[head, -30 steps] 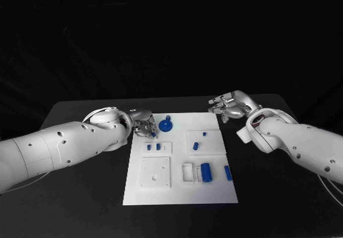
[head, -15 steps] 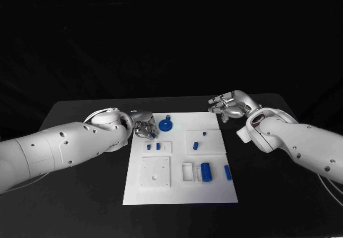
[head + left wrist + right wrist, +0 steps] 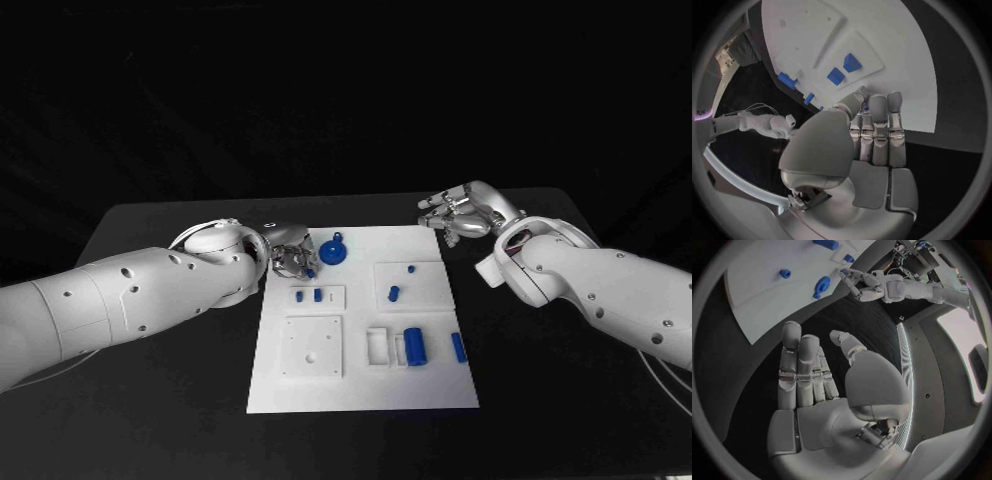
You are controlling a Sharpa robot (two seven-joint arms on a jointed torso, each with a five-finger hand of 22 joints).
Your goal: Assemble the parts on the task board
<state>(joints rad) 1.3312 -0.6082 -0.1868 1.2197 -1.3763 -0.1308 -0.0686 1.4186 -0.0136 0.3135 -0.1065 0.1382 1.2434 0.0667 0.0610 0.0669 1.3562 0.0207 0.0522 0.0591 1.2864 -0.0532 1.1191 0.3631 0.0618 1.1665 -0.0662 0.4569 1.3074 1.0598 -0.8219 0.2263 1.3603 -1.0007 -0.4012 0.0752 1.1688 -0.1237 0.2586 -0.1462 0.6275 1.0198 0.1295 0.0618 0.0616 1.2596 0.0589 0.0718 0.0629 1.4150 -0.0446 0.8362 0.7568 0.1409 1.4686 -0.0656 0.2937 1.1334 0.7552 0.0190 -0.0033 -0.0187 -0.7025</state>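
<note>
The left hand [image 3: 293, 254] hangs at the board's [image 3: 433, 380] far left corner, fingers side by side and pointing down at the edge. In the left wrist view a small blue part [image 3: 866, 107] shows between thumb and fingertips, so the hand pinches it; how firmly cannot be told. Just beside this hand, toward the board's middle, lies a round blue part with a stub [image 3: 335, 252]. Nearer the robot from the hand, two short blue parts [image 3: 309, 296] sit in a shallow raised tray.

The right hand [image 3: 464, 213] hovers over the counter [image 3: 577, 400] just off the board's far right corner, fingers straight and spread from the thumb, holding nothing. Toward the robot from it, a small peg [image 3: 413, 270] and a longer part [image 3: 394, 293] rest on a raised square. Farther toward the robot, a blue block [image 3: 415, 346] stands in a white frame, with a slim bar [image 3: 459, 347] just beside it.
</note>
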